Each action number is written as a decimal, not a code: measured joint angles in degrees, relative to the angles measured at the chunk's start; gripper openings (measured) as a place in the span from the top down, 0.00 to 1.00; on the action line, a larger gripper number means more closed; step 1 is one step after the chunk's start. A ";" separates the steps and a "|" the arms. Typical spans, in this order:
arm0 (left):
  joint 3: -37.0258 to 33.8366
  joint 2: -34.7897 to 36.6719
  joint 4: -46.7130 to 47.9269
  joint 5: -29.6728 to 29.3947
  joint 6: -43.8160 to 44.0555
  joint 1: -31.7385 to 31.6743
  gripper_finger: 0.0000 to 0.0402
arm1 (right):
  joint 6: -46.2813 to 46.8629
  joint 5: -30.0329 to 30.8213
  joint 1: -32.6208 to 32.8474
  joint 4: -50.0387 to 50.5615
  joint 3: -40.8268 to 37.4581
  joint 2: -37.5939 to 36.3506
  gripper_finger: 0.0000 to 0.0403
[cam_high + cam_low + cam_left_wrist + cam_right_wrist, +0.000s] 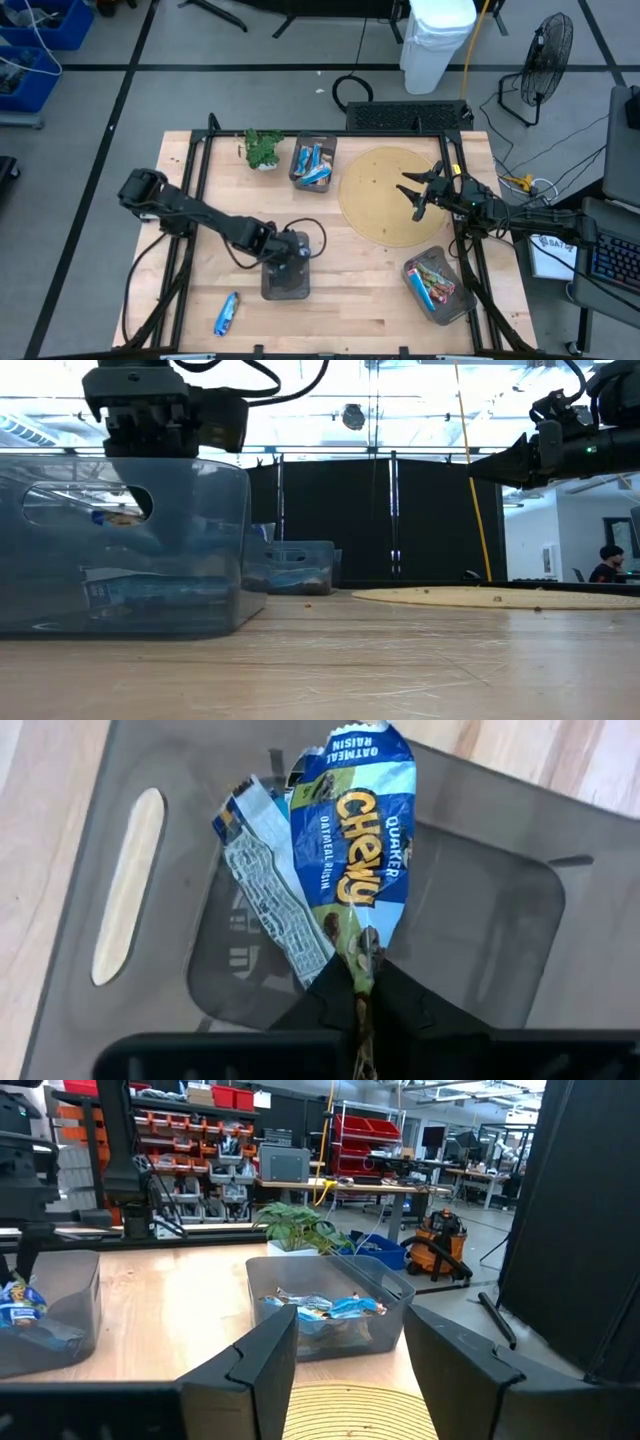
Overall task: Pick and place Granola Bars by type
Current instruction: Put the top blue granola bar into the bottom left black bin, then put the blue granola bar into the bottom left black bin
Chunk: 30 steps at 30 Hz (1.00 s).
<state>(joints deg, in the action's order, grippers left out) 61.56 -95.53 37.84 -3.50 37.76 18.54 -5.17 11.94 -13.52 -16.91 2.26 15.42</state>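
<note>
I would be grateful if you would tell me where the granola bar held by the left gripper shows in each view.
High view: hidden under the left gripper, above the grey bin.
Low view: blue bar, seen through the bin wall.
Left wrist view: centre, granola bar pinched.
Right wrist view: far edge.
Shared landmark: that grey bin.

The bar wrapper's lower end is hidden between the left gripper's jaws.

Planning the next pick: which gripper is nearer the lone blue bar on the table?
Left. The left gripper is over a bin beside the blue bar; the right gripper hovers over the round mat.
</note>
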 joint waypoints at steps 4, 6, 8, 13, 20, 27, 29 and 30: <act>0.00 -0.09 -1.09 0.52 0.02 -0.56 0.85 | -0.01 0.00 0.01 0.00 -0.01 0.00 0.56; 0.00 -0.09 -1.64 0.54 0.02 -0.62 0.79 | -0.02 0.00 0.02 0.04 0.00 0.02 0.56; 0.00 -0.09 -1.68 0.52 -0.49 -0.79 0.74 | 0.00 0.00 0.02 0.02 -0.02 0.00 0.56; 0.00 1.08 -0.50 2.12 -2.74 -1.80 0.63 | 0.00 -0.02 0.01 0.03 -0.02 0.00 0.55; 2.80 7.88 14.34 6.81 10.38 -1.22 0.57 | -0.02 0.00 0.02 0.02 -0.02 0.02 0.56; 3.65 14.26 22.09 4.31 34.29 9.13 0.57 | 0.00 -0.01 0.01 0.04 -0.02 0.01 0.55; 3.64 14.13 22.18 1.75 40.94 13.63 0.57 | 0.00 -0.02 0.01 -0.02 -0.01 0.02 0.56; 3.60 13.97 22.12 0.15 43.88 16.03 0.57 | 0.00 -0.01 0.02 0.00 -0.01 0.00 0.56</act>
<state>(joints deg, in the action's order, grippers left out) 65.16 -81.55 59.96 -3.35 81.64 34.57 -5.17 11.94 -13.50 -16.90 2.25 15.42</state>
